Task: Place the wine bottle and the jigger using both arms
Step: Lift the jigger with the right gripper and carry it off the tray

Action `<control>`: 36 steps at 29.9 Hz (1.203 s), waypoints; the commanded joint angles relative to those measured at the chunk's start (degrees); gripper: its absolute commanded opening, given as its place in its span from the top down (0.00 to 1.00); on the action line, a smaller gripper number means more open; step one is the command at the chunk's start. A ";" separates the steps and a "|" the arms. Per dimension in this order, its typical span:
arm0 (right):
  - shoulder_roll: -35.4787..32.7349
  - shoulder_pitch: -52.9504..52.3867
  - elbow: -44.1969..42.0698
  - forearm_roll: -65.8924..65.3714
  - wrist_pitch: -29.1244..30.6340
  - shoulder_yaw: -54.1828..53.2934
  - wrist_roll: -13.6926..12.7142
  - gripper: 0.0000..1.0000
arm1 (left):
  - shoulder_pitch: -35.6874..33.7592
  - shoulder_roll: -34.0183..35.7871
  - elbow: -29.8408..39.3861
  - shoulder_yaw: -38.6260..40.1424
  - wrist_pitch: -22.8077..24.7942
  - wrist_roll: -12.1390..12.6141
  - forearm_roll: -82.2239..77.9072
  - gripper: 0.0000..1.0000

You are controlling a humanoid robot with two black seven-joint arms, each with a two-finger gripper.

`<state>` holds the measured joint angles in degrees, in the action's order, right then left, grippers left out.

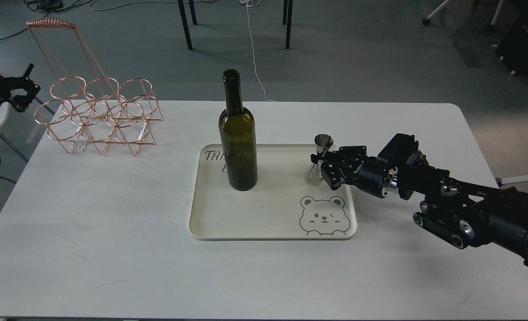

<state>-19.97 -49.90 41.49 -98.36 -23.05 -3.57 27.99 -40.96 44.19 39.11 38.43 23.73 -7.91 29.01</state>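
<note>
The wine bottle (238,147) stands upright on the left part of the cream tray (264,223). The small steel jigger (322,146) is upright at the tray's right side, held a little above the tray floor. My right gripper (318,162) comes in from the right and is shut on the jigger's narrow waist. My left gripper (22,88) is far off at the left edge, beyond the table, with its fingers spread and nothing between them.
A copper wire bottle rack (96,113) stands at the table's (112,232) back left corner. The tray carries a bear drawing (323,216) at its front right and handwriting at its back left. Chair legs and cables lie on the floor behind.
</note>
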 commanded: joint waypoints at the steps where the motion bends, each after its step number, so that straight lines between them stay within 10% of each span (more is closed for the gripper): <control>1: -4.10 -0.64 1.22 0.10 -0.59 -2.05 0.01 0.93 | -0.08 0.11 0.00 -0.02 0.00 0.00 -0.01 0.02; 13: -18.17 5.15 4.92 2.73 -3.58 -3.20 -0.48 0.91 | 0.00 1.86 0.18 0.07 0.09 0.09 -0.36 0.02; 36: -19.05 13.95 2.28 8.54 -4.95 -2.06 -0.48 0.80 | -0.17 1.86 1.85 0.07 -0.35 -0.09 -0.36 0.02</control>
<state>-39.02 -36.29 43.82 -89.85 -28.00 -5.65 27.50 -41.15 46.10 40.96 38.49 23.50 -8.08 28.65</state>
